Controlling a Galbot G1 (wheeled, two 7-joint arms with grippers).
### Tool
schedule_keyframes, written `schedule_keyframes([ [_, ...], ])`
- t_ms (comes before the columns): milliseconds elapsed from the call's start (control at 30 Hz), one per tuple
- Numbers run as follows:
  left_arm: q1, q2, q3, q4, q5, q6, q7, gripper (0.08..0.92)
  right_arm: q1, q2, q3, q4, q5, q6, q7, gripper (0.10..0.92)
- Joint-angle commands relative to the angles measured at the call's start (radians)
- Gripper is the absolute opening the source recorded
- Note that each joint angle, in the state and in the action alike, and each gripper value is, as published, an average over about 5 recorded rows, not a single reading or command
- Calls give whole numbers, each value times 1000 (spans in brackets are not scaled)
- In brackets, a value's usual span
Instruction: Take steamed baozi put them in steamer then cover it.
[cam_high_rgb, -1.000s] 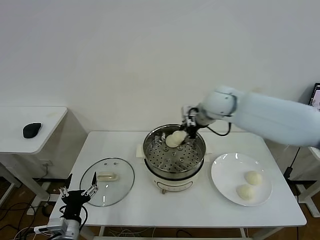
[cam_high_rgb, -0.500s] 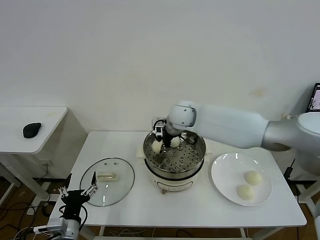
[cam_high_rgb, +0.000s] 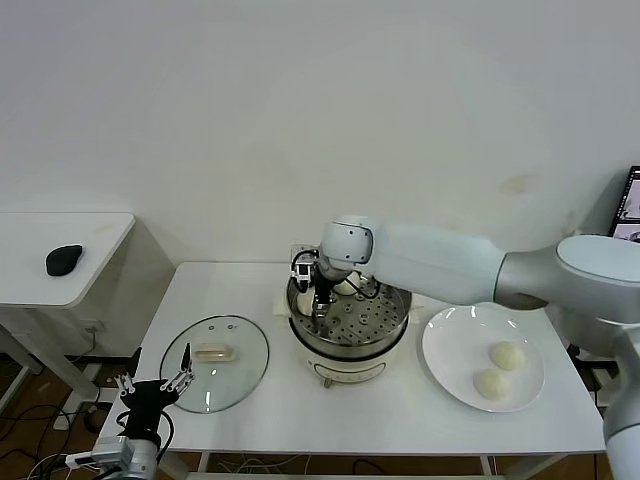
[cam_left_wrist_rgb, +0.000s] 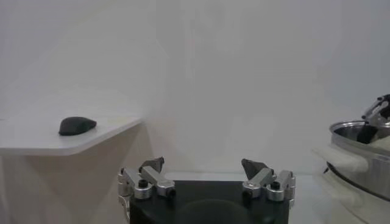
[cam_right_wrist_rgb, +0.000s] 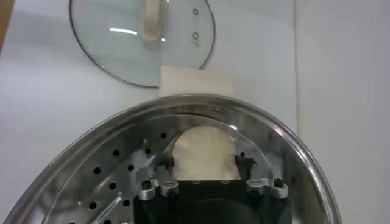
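Note:
The steamer stands mid-table on its white pot base. My right gripper reaches down inside it at its left wall, opening to let go of a baozi. In the right wrist view that gripper is letting go of the pale baozi between its fingers, low over the perforated floor. Another baozi lies at the back of the steamer. Two baozi lie on the white plate. The glass cover lies flat on the table left of the steamer, also in the right wrist view.
My left gripper is parked open above the table's front left corner; its wrist view shows it empty. A side table with a black mouse stands to the left. The right arm spans the steamer from the right.
My right gripper carried the baozi from above the steamer's back rim leftward and down to the left inner wall. The left arm has not moved.

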Motion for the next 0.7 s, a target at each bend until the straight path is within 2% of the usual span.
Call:
schedule_keyframes([
  [33, -2, 2, -2, 2, -2, 0, 0, 823, 208, -213, -37, 154, -40, 62, -195, 818],
  [233, -8, 6, 0, 3, -3, 2, 0, 823, 298, -434, -70, 270, -126, 187, -320, 823],
  [467, -1, 5, 7, 5, 2, 1, 1, 823, 267, -685, -71, 380, -276, 305, -436, 823],
  [700, 8, -3, 15, 8, 10, -1, 0, 823, 133, -833, -36, 412, -447, 391, -439, 823],
])
